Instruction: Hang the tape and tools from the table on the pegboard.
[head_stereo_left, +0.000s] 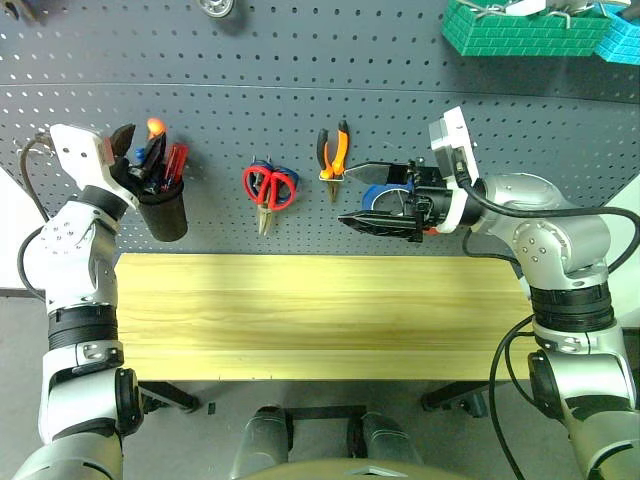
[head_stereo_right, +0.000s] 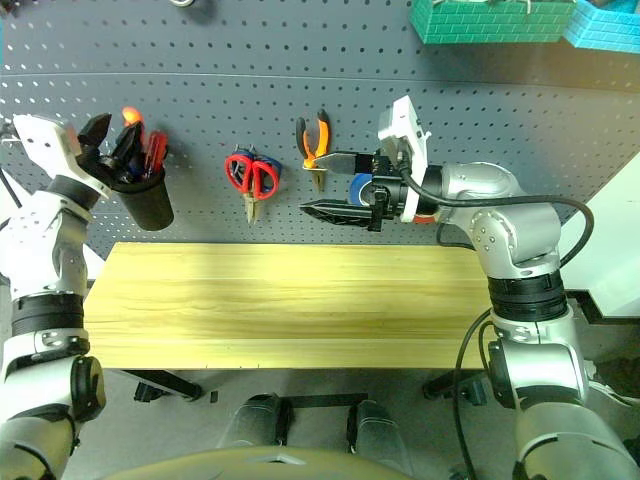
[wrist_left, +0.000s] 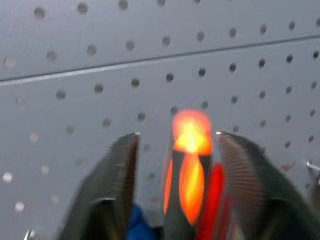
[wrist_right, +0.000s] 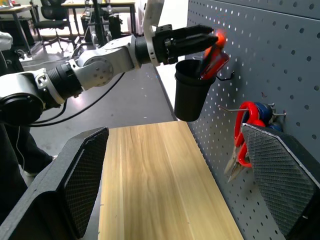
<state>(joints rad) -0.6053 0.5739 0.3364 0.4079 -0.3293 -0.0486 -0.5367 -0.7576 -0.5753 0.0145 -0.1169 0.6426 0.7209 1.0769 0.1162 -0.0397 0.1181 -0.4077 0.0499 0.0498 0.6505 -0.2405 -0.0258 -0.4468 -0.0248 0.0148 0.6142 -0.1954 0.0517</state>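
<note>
Orange-and-black screwdriver (head_stereo_left: 153, 132) stands in the black cup (head_stereo_left: 164, 215) on the pegboard (head_stereo_left: 300, 90), its handle tip between the parted fingers of the left gripper (head_stereo_left: 136, 150), not pinched. Looks like the release step of the last tool; next move calls for backing the claw straight off without tipping the cup. Red scissors (head_stereo_left: 268, 187) and pliers (head_stereo_left: 333, 152) hang on hooks between the two claws. Right gripper (head_stereo_left: 378, 198) spread wide, empty, a blue roll (head_stereo_left: 385, 197) just behind it. Red tape's place is by the blue roll, partly hidden by the gripper. Table (head_stereo_left: 320, 315) bare.
</note>
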